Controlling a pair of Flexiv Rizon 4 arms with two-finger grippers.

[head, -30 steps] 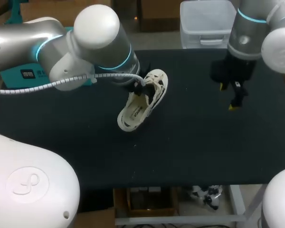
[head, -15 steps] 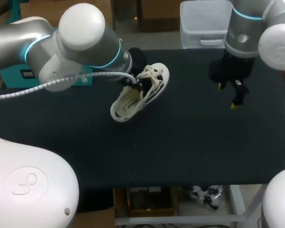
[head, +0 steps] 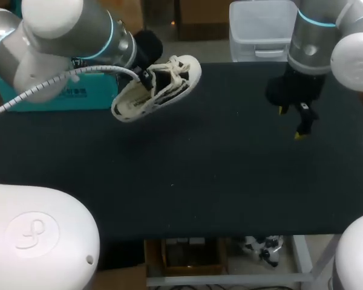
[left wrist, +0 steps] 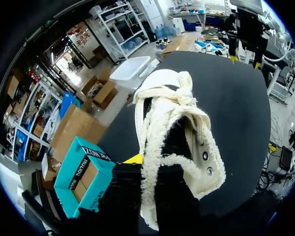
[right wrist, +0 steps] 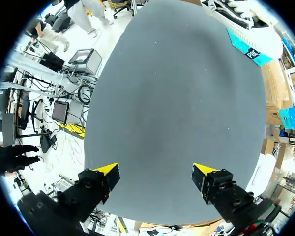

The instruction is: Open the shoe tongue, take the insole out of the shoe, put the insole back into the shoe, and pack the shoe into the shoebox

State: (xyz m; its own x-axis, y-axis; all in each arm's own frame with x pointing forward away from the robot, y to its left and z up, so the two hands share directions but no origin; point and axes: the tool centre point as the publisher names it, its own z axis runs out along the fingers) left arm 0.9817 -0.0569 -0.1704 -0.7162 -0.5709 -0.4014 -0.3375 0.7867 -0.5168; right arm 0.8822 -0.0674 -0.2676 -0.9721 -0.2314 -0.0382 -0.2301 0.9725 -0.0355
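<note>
A white lace-up shoe (head: 160, 90) hangs above the table's back left, held by its tongue and laces in my left gripper (head: 146, 77), which is shut on it. In the left wrist view the shoe (left wrist: 174, 142) fills the space ahead of the gripper (left wrist: 146, 164), and one yellow tip shows beside it. The teal shoebox (head: 78, 93) stands at the table's left edge, just beyond the shoe's heel, and shows open in the left wrist view (left wrist: 83, 172). My right gripper (head: 296, 121) hangs over the right side of the table, open and holding nothing (right wrist: 155, 172).
The dark table top (head: 218, 175) stretches bare between the two arms. In the right wrist view only the dark cloth (right wrist: 182, 108) lies under the open fingers, with the teal shoebox (right wrist: 245, 47) at the far end.
My left arm has lifted the shoe and carried it back and to the left, toward the teal shoebox. The right arm has barely moved.
</note>
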